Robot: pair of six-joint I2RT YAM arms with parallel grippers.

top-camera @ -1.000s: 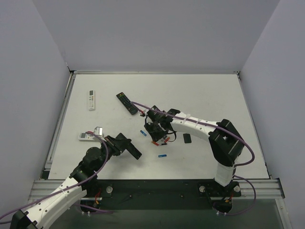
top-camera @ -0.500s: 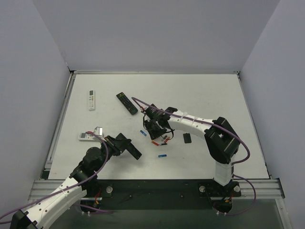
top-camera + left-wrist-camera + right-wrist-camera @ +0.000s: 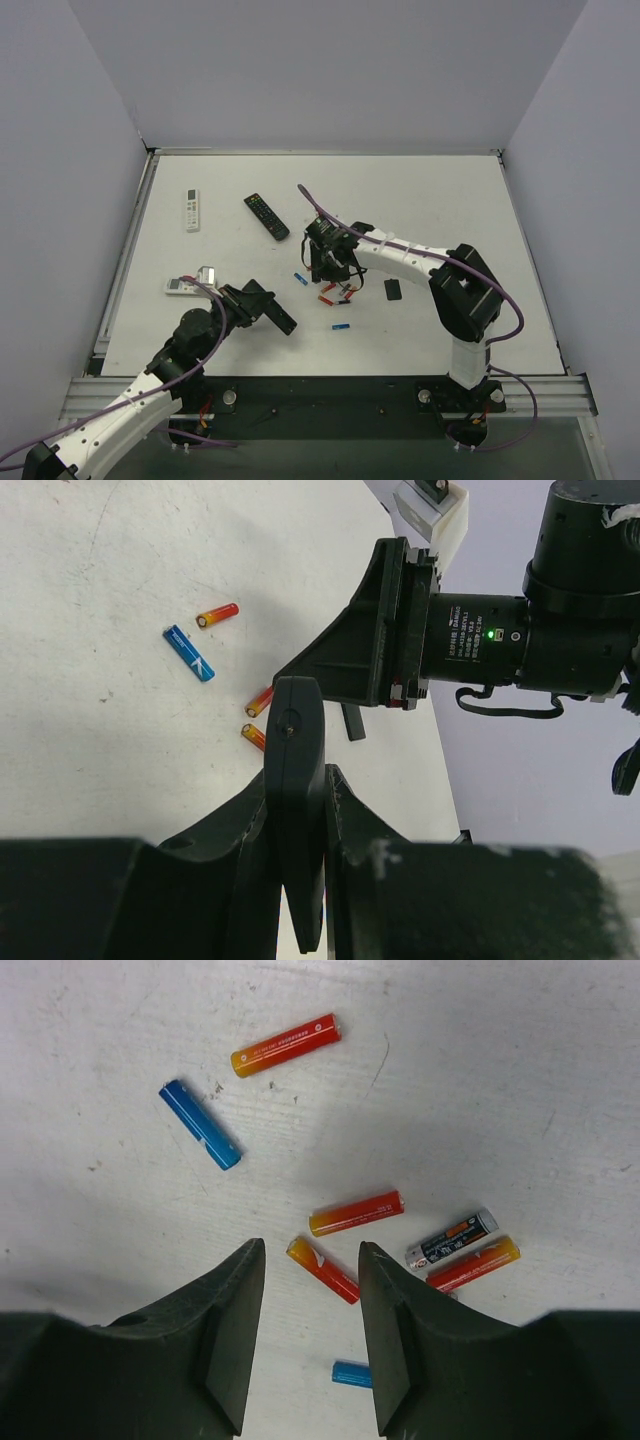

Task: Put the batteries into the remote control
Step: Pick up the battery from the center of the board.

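My left gripper [image 3: 256,304] [image 3: 298,785] is shut on the remote control [image 3: 284,322] [image 3: 297,810], a slim black bar held edge-on above the table. Its small black back cover [image 3: 393,289] lies to the right. Batteries lie scattered mid-table: red-orange ones [image 3: 285,1045] [image 3: 356,1213] [image 3: 473,1264], blue ones [image 3: 200,1124] [image 3: 341,326] and a dark one [image 3: 451,1238]. My right gripper [image 3: 326,266] [image 3: 311,1252] hangs open just over them. One red-orange battery [image 3: 322,1269] lies on the table between its fingers, ungripped.
A black remote with coloured buttons [image 3: 266,216] lies at the back. A white remote [image 3: 192,210] sits at the far left and another [image 3: 185,285] beside my left arm. Grey walls enclose the table on three sides.
My right gripper has shifted slightly back over the batteries, and its jaws have opened wider. The left arm and the remote have not moved.
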